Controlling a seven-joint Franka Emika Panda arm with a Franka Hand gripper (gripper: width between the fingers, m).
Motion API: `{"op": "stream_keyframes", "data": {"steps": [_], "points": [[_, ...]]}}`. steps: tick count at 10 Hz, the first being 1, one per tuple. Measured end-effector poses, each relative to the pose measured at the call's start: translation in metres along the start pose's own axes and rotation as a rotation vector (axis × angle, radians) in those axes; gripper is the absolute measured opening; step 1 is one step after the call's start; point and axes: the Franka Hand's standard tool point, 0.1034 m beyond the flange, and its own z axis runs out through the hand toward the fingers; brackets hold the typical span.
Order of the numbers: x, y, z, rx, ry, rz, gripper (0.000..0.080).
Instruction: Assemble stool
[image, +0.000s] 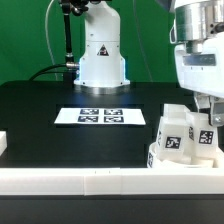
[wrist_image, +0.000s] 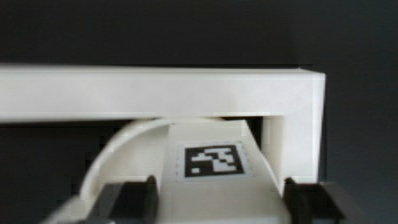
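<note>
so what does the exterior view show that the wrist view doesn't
Only the exterior view shows the marker board and the arm's base. Only the wrist view shows the fingertips straddling a tagged leg. Both show the stool parts, the white border rail and the gripper.

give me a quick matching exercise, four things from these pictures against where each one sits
Things:
1. marker board
2. border rail
3. stool legs
4. robot base

Places:
a. along the near edge of the table
b. at the exterior view's right, under the claw
c. flat on the middle of the black table
d. at the back, behind the marker board

Pairs: 1-c, 2-a, 3-b, 4-d
</note>
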Motion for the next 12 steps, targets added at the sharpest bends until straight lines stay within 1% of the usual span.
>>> {"op": "stream_keyframes", "data": {"steps": [3, 4, 5, 6, 7, 8, 10, 11, 12], "points": [[0.000, 0.000, 0.001, -0.004, -0.012, 0.084, 0.0337], [0.001, 0.000, -0.001, -0.004, -0.013, 0.055, 0.0447], [0.002, -0.004, -0.010, 0.005, -0.019, 0.026, 0.0573], [0.001, -0.008, -0.020, 0.018, -0.031, -0.008, 0.0573], [-0.001, -0.010, -0.027, 0.032, -0.048, 0.013, 0.0636], [-0.001, -0.008, -0.024, 0.028, -0.046, 0.004, 0.0646], [0.000, -0.006, -0.021, 0.024, -0.039, -0.186, 0.0646], [-0.002, -0.002, -0.017, -0.008, -0.022, -0.335, 0.0648], [-0.005, -0.004, -0.019, -0.042, -0.005, -0.515, 0.0648]]}}
